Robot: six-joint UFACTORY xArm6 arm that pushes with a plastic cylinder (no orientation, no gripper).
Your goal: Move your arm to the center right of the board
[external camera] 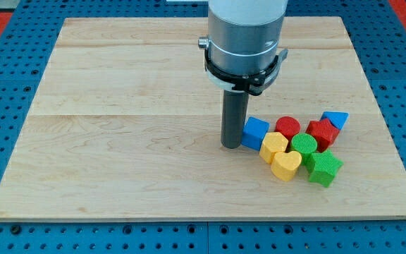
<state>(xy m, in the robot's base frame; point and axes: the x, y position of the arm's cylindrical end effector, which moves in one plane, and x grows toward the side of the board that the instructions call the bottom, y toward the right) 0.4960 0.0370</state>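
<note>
My tip [231, 146] rests on the wooden board [118, 127] a little right of its middle, touching or nearly touching the left side of a blue cube [256, 132]. The blocks form one tight cluster to the tip's right. A red cylinder [287, 128] sits right of the blue cube. A yellow block [273, 146] and a yellow heart [285, 166] lie below it. A green cylinder [304, 146] and a green star [324, 168] sit further right. A red star [322, 132] and a blue triangle [335, 118] close the cluster's right end.
The arm's grey and white body [244, 35] hangs over the board's top middle. A blue perforated table [5, 77] surrounds the board on all sides.
</note>
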